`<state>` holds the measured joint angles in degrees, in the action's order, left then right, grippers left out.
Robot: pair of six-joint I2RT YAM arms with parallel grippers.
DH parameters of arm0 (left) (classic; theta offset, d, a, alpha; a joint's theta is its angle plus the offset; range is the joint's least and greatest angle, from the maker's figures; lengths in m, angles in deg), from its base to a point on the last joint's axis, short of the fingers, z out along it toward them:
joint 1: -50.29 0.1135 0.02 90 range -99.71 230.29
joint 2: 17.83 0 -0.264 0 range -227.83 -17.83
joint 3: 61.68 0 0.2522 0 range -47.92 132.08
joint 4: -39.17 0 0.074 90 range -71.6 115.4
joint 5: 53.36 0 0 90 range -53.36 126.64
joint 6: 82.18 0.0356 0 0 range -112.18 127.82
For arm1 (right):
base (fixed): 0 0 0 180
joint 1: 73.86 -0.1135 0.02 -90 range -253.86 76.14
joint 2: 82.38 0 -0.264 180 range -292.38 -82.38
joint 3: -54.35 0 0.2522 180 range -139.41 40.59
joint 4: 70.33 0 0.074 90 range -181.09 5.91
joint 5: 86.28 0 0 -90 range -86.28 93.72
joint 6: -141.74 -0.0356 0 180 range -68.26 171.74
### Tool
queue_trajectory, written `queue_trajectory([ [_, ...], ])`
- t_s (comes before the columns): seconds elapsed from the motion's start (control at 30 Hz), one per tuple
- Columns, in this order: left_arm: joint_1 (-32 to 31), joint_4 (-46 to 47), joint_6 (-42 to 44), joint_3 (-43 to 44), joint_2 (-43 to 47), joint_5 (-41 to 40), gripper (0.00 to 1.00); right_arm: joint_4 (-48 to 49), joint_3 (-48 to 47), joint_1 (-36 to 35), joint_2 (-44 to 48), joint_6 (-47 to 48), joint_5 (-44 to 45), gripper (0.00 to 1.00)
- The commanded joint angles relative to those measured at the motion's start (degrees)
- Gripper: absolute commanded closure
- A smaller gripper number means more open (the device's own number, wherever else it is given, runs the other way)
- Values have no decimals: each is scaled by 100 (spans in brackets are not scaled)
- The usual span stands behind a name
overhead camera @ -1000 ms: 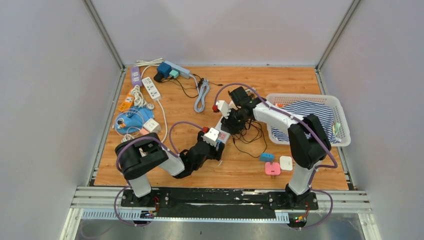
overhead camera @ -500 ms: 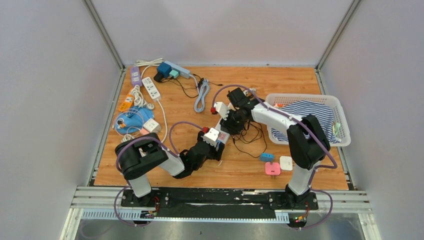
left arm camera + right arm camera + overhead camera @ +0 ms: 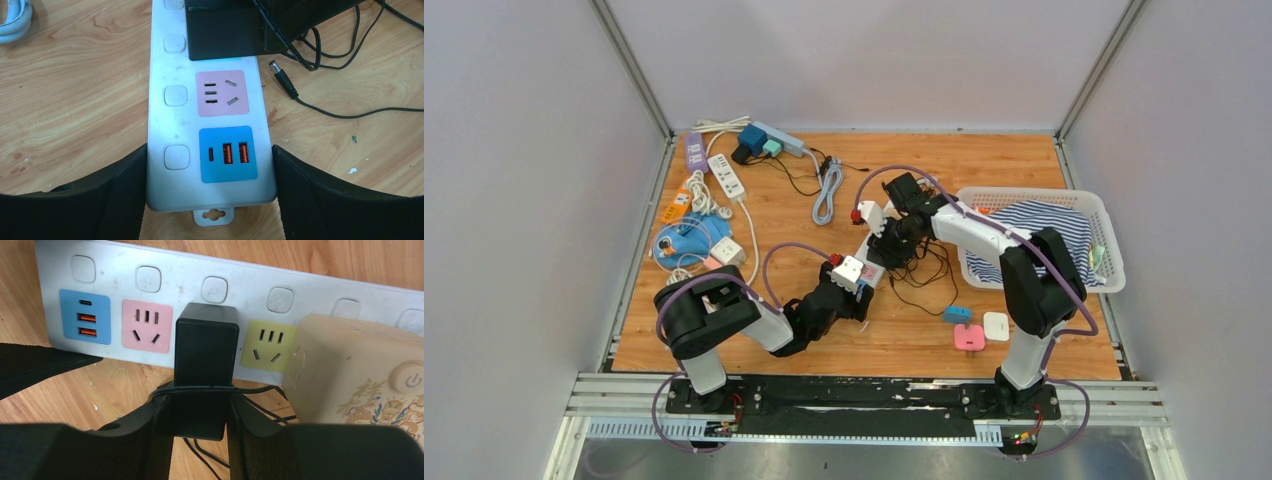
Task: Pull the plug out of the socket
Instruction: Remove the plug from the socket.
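The socket is a white power strip (image 3: 210, 110) with coloured outlets, lying on the wooden table (image 3: 871, 262). My left gripper (image 3: 210, 170) is shut on its near end, a pad pressed against each long side by the blue USB block. A black plug (image 3: 205, 350) stands on the strip between the pink and yellow outlets. My right gripper (image 3: 200, 415) is shut on its body, with its thin black cable looped over my fingers (image 3: 150, 440). The plug (image 3: 225, 30) also shows at the top edge of the left wrist view. I cannot see its prongs.
A beige cube adapter (image 3: 350, 370) sits on the strip right beside the plug. Loose black cable with a barrel connector (image 3: 282, 77) lies right of the strip. A white basket (image 3: 1107, 262) of striped cloth stands at the right. Other power strips (image 3: 724, 175) are at the back left, small adapters (image 3: 969, 337) near the front.
The right wrist swayed slightly to the left and came back. Both grips and the strip look the same.
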<state>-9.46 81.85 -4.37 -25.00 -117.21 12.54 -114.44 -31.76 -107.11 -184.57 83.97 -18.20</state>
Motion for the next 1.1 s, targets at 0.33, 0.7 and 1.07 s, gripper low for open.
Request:
queue_trajectory([
  [0.33, -32, -2, 243, 82, -126, 388, 100, -556, 53, -386, -2, 106, -815, 100],
  [0.7, -35, -2, 235, 68, -104, 432, 100, -578, 134, -81, 21, 74, -1108, 100],
  [1.07, -30, -11, 251, 107, -146, 397, 100, -734, -8, -862, -104, 267, -923, 100],
])
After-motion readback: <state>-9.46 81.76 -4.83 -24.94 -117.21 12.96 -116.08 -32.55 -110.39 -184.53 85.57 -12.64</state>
